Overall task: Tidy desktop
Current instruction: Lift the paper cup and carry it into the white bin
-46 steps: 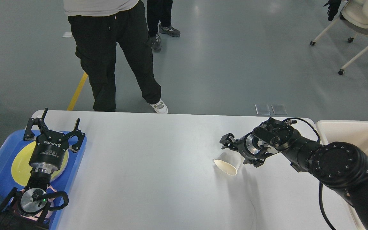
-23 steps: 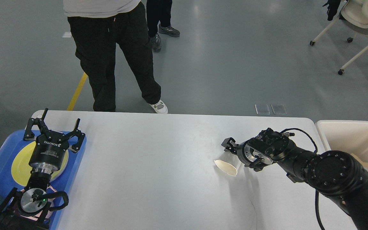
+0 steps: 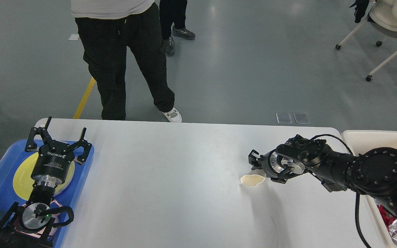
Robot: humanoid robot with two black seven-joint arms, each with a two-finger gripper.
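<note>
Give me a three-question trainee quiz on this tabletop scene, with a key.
1. True or false: the left hand is open above the blue tray.
2. Which hand is at the paper cup: A left, B right?
3. Fill in: the cream bin stands off the desktop's ____ end.

Key: 1 true. 2 B; the cup's mouth looks squashed, though the grip itself is hidden. 3 right.
</note>
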